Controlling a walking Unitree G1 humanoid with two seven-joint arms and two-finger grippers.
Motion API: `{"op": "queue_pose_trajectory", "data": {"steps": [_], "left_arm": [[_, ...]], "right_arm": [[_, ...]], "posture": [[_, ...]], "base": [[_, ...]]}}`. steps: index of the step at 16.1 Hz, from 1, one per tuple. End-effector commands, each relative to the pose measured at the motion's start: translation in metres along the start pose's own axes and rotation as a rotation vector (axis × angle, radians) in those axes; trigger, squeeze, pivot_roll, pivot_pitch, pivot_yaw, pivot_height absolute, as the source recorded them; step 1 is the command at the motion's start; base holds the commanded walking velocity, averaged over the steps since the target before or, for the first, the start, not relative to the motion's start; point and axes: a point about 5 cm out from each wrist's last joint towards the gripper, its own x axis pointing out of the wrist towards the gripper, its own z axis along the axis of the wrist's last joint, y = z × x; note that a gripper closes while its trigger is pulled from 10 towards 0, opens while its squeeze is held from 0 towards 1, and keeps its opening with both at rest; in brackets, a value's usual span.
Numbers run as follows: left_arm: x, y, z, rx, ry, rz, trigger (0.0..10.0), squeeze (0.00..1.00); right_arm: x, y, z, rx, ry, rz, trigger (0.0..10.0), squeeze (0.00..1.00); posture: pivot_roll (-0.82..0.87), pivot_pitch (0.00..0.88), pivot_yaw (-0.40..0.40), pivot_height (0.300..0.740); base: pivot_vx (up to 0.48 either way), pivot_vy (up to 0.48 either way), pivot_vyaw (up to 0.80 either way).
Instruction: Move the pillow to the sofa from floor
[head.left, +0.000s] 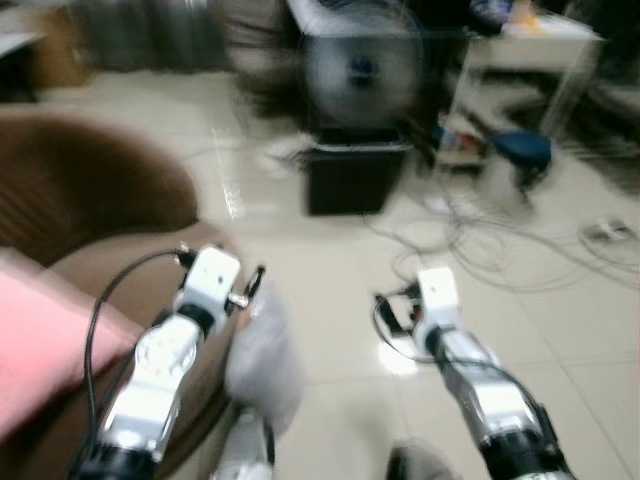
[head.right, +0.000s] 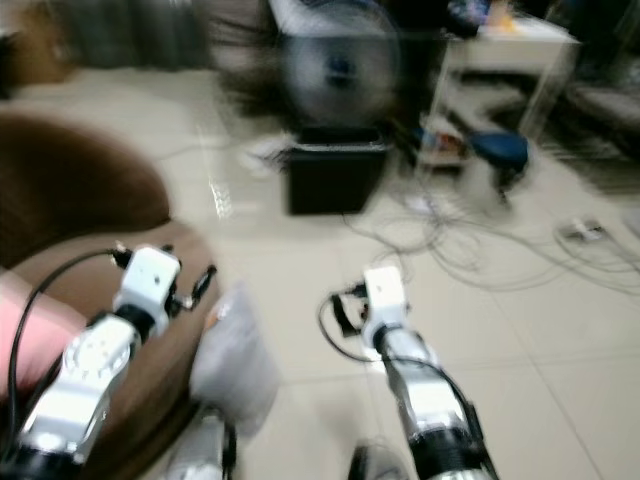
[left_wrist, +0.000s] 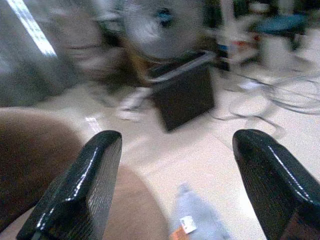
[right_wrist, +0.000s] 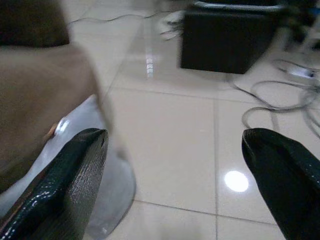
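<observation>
A pale grey-white pillow (head.left: 262, 358) stands on the tiled floor, leaning against the front corner of the brown sofa (head.left: 90, 190). My left gripper (left_wrist: 170, 145) is open, held above the sofa's edge, with the pillow (left_wrist: 197, 220) just below and ahead of it. My right gripper (right_wrist: 175, 135) is open too, high over the floor on the pillow's (right_wrist: 107, 170) right side. Neither one touches the pillow. A pink cushion (head.left: 40, 340) lies on the sofa seat at the far left. The head views are blurred.
Straight ahead is a black box (head.left: 355, 175) with a round fan (head.left: 360, 65) on top. Loose cables (head.left: 480, 240) and a power strip (head.left: 610, 232) lie on the floor to the right, near a white shelf (head.left: 520, 60) and a blue object (head.left: 520, 150).
</observation>
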Motion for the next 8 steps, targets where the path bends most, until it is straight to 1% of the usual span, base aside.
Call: {"op": "queue_pose_trajectory", "data": {"steps": [1, 3, 7, 8], "left_arm": [[-0.0039, 0.0011, -0.0065, 0.0, 0.03, 0.002, 10.0, 0.0], [-0.005, 0.0003, -0.0064, 0.005, 0.028, 0.001, 10.0, 0.0], [-0.0053, -0.0021, -0.0025, -0.009, 0.007, -0.035, 10.0, 0.0], [-0.0046, -0.0017, -0.0017, -0.011, 0.005, -0.036, 10.0, 0.0]], "right_arm": [[0.001, 0.0046, 0.0027, 0.008, -0.015, 0.015, 10.0, 0.0], [0.0006, 0.0045, 0.0011, 0.011, -0.011, 0.016, 10.0, 0.0], [-0.0003, 0.0048, -0.0018, 0.01, 0.0, 0.019, 10.0, 0.0], [0.0, 0.0051, -0.0017, 0.011, 0.0, 0.019, 10.0, 0.0]], "posture": [[0.14, 0.0, 0.001, 0.616], [0.15, 0.0, -0.003, 0.616], [0.14, 0.0, 0.002, 0.616], [0.15, 0.0, 0.003, 0.616]], "base": [[0.0, 0.0, 0.0], [0.0, 0.0, 0.0], [0.0, 0.0, 0.0], [0.24, 0.0, 0.0]]}}
